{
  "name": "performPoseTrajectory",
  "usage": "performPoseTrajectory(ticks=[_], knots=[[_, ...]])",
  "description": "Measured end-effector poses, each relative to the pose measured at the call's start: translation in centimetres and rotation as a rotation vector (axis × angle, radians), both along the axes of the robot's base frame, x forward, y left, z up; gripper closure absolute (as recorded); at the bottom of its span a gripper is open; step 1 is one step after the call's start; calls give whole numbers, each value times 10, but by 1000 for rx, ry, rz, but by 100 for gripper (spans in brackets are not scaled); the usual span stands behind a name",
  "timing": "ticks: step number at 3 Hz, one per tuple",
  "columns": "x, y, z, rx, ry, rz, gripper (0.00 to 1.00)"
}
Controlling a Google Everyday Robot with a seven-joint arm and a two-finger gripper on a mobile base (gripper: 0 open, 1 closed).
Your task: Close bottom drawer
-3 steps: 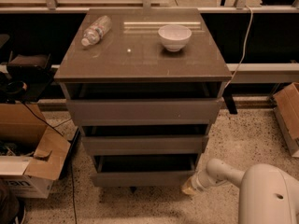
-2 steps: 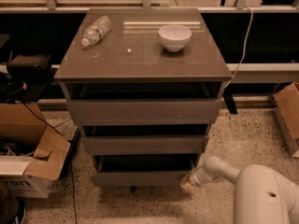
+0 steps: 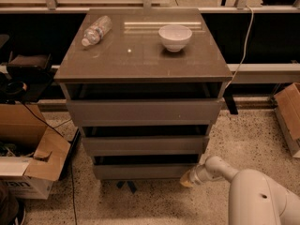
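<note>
The bottom drawer (image 3: 140, 171) is the lowest of three grey-brown drawers in a cabinet (image 3: 140, 55). It stands out a little, with a dark gap above its plain flat front. The two drawers above it (image 3: 143, 111) (image 3: 143, 144) also stand out. My gripper (image 3: 188, 179) is low at the right end of the bottom drawer's front, at or touching its corner. My white arm (image 3: 258, 196) reaches in from the lower right.
A white bowl (image 3: 175, 35) and a plastic water bottle (image 3: 96, 30) lie on the cabinet top. Open cardboard boxes stand on the floor at the left (image 3: 28, 163) and at the right edge (image 3: 288, 116). A cable (image 3: 241, 46) hangs at the right.
My arm and gripper have moved left and slightly toward the bottom drawer's right corner. The bottom drawer's front looks slightly further in.
</note>
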State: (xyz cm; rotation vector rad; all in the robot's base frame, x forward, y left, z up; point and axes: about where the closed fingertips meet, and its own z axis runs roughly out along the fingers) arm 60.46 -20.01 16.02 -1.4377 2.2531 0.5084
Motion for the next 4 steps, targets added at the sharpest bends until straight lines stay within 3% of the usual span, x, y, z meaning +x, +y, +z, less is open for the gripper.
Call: performPoseTrajectory(ticks=[2,3,4], knots=[[-3,4,-4,4,7,5,12],[-4,6,-5,5,10,6,0],[-5,6,-5,5,10,6,0]])
